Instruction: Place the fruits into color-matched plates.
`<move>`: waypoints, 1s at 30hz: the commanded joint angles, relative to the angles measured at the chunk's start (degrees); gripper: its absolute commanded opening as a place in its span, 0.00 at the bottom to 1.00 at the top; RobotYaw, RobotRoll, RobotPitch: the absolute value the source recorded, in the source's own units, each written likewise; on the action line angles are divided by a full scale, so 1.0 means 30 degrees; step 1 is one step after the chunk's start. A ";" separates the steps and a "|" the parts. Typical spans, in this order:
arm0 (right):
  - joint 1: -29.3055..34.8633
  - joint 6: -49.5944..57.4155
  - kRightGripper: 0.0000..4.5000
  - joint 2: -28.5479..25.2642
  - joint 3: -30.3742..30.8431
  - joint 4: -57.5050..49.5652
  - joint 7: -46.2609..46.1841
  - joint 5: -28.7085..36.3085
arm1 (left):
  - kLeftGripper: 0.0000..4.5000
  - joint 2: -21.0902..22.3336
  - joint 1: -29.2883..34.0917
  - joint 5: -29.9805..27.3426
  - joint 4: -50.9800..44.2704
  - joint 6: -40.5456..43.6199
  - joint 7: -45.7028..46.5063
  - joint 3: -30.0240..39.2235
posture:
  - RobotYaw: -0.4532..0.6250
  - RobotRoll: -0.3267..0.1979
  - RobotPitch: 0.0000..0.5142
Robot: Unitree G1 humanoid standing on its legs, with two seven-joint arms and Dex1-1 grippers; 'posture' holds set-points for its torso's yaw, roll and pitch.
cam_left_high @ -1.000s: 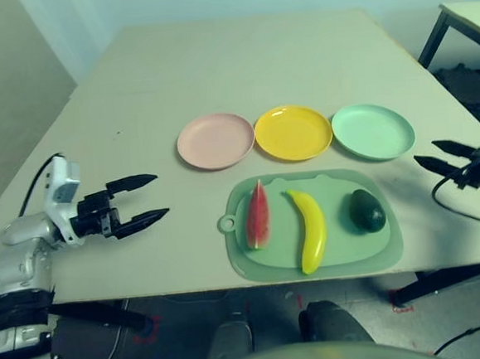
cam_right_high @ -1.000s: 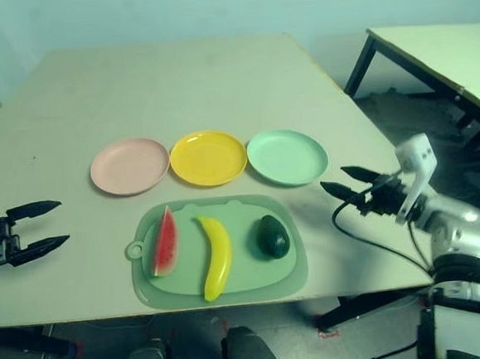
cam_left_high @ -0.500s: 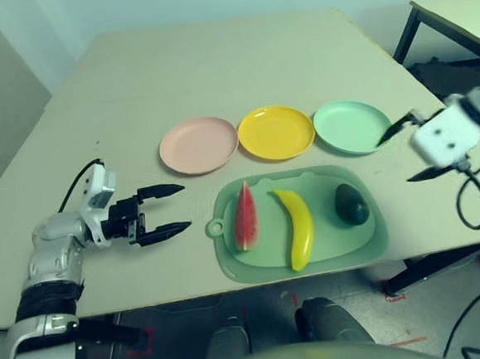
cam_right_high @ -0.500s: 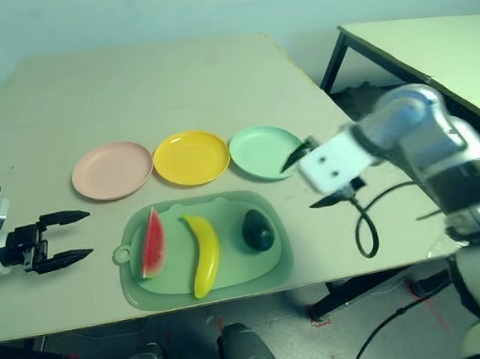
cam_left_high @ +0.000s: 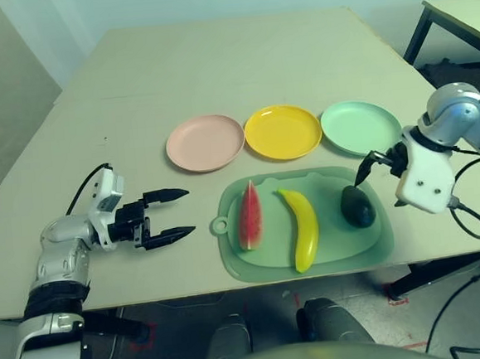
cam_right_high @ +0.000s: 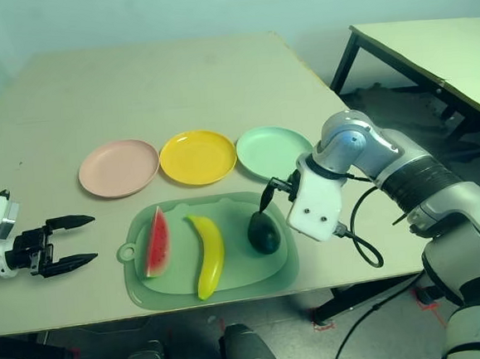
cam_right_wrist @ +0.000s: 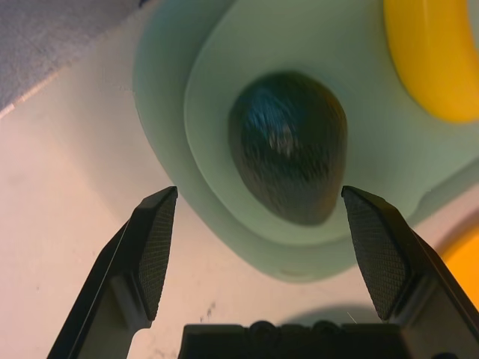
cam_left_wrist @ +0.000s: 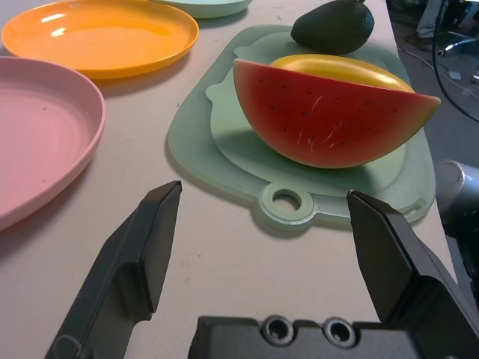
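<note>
Black ribbed fingers (cam_right_wrist: 157, 247), smooth rounded avocado (cam_right_wrist: 288, 157)

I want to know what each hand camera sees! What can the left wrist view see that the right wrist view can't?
Left wrist view: the watermelon wedge, the pink plate and the mat's ring tab, beyond the open left gripper.

Right wrist view: the open right gripper, pointing down at the fruit.

Shared: the avocado, the banana, the yellow plate and the green mat.

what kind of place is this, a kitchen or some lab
Most likely a robot lab or test room, not a kitchen: a bare beige table, toy fruit such as the watermelon wedge on a green mat, and a second plain table beside it.
</note>
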 commanded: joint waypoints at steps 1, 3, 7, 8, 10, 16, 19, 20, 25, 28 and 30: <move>0.0461 -0.0538 0.99 0.0459 0.0048 0.0145 0.0087 -0.0535 | 1.00 -0.0011 0.0113 0.0068 0.0316 -0.0245 0.0007 0.0200 | 0.33 0.62 0.05; 0.0704 -0.0586 0.99 0.0813 -0.0096 0.0224 0.0087 -0.0757 | 1.00 -0.0032 0.0185 0.0034 0.0386 -0.0278 0.0042 0.0236 | 0.32 0.62 0.04; 0.0874 -0.0757 0.99 0.1834 -0.0790 0.0913 0.0087 -0.1526 | 1.00 0.0006 0.0434 0.0027 0.0287 -0.0343 0.0024 0.0224 | 0.32 0.62 0.04; 0.0863 -0.0784 0.99 0.2033 -0.0910 0.1125 0.0087 -0.1682 | 1.00 0.0031 0.0494 0.0024 0.0228 -0.0335 0.0012 0.0217 | 0.32 0.62 0.04; 0.0882 -0.0880 0.99 0.2320 -0.1094 0.1409 0.0086 -0.1939 | 1.00 0.0070 0.0579 0.0012 0.0165 -0.0330 0.0005 0.0232 | 0.33 0.62 0.04; 0.1138 -0.0769 0.99 0.2679 -0.1377 0.1541 0.0087 -0.2273 | 1.00 0.0142 0.0758 0.0041 0.0018 -0.0460 0.0058 0.0257 | 0.33 0.62 0.05; 0.1125 -0.0652 0.99 0.2920 -0.1557 0.1805 0.0087 -0.2531 | 1.00 0.0078 0.0873 0.0004 -0.0195 -0.0471 0.0108 0.0225 | 0.34 0.62 0.05; 0.1099 -0.0584 0.99 0.2991 -0.1591 0.1869 0.0087 -0.2596 | 1.00 0.0067 0.0909 0.0002 -0.0254 -0.0485 0.0113 0.0207 | 0.34 0.62 0.05; 0.0977 -0.0464 0.70 0.3276 -0.1718 0.2237 0.0087 -0.2895 | 1.00 0.0022 0.0942 -0.0008 -0.0423 -0.0476 0.0176 0.0168 | 0.34 0.62 0.05; 0.0925 -0.0497 0.63 0.3397 -0.1797 0.2591 0.0087 -0.3164 | 1.00 0.0039 0.0872 -0.0015 -0.0437 -0.0501 0.0205 0.0190 | 0.34 0.62 0.07; 0.0967 -0.0332 0.63 0.3365 -0.1799 0.2588 0.0087 -0.3119 | 1.00 0.0103 0.0829 -0.0019 -0.0394 -0.0493 0.0191 0.0222 | 0.34 0.62 0.07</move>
